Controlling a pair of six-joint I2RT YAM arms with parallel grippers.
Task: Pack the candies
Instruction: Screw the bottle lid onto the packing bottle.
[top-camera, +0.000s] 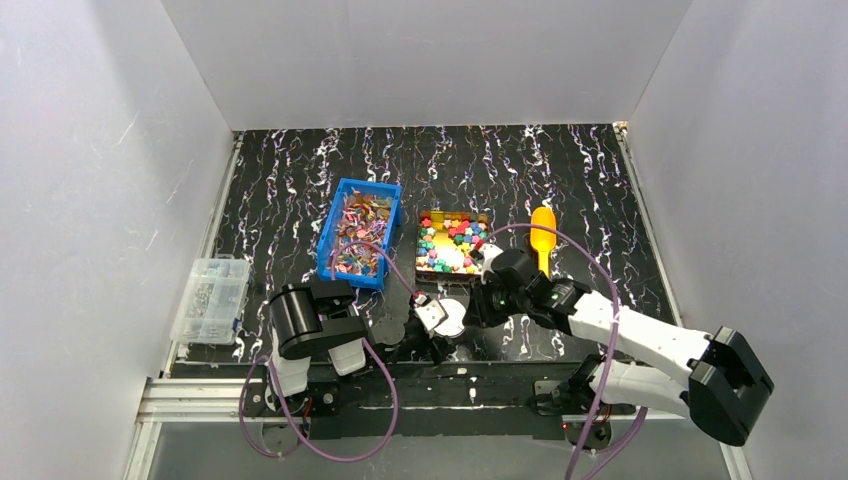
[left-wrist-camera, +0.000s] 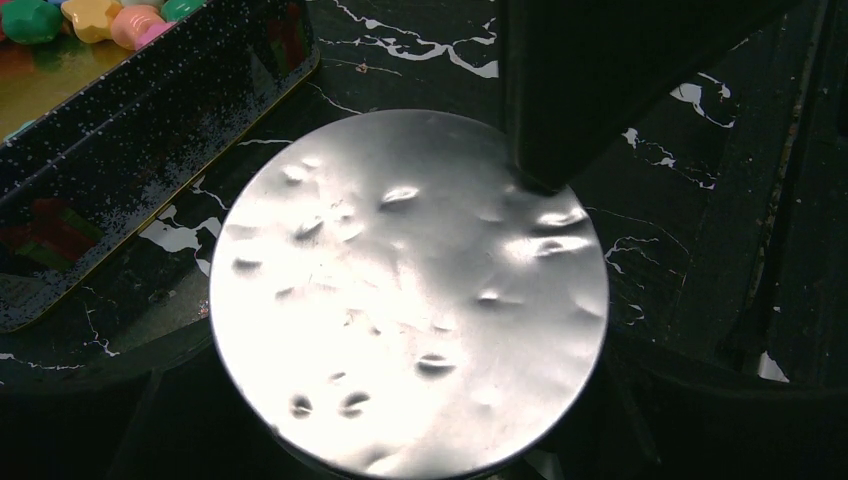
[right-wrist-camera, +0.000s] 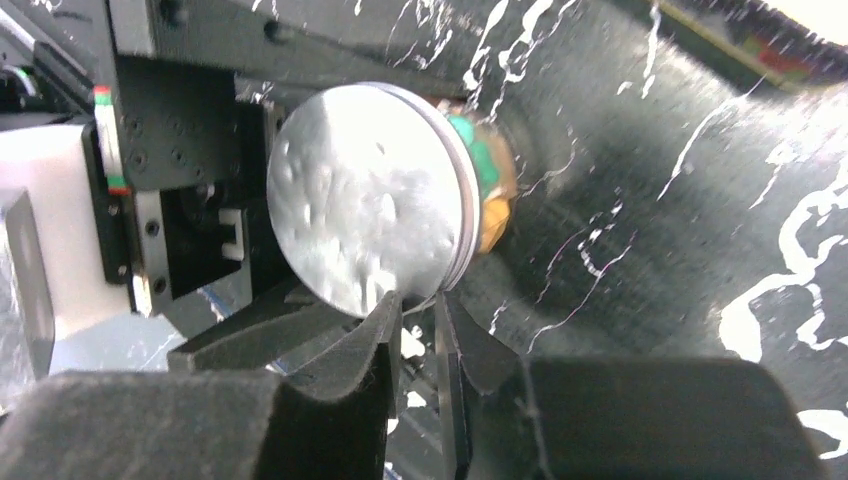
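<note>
lid pinch near the front edge: slip and tip risks

top view: the candies are seen at the frame's centre. flat wrapped ones lie in a blue plastic bin and chunky ones in a dark tin with a gold floor. just below the tin, a small silver-lidded jar is flanked by the left gripper and the right gripper. little room is offered there: the arm bases lie below, the tin above, and a yellow plastic scoop to the upper right.

left wrist view: the jar's round dented silver lid fills the centre, and a right finger is set against its upper right rim. the left jaws stand wide beside the jar, but whether it is gripped cannot be told. if it is not, the jar could be tipped or dragged into the tin at upper left.

right wrist view: the right jaws stand at a slim gap astride the lid's lower rim, and a firm hold cannot be confirmed. only a thin edge would be caught, so a slip is judged likely under a skewed pull. green and orange contents are glimpsed beneath the lid.
</note>
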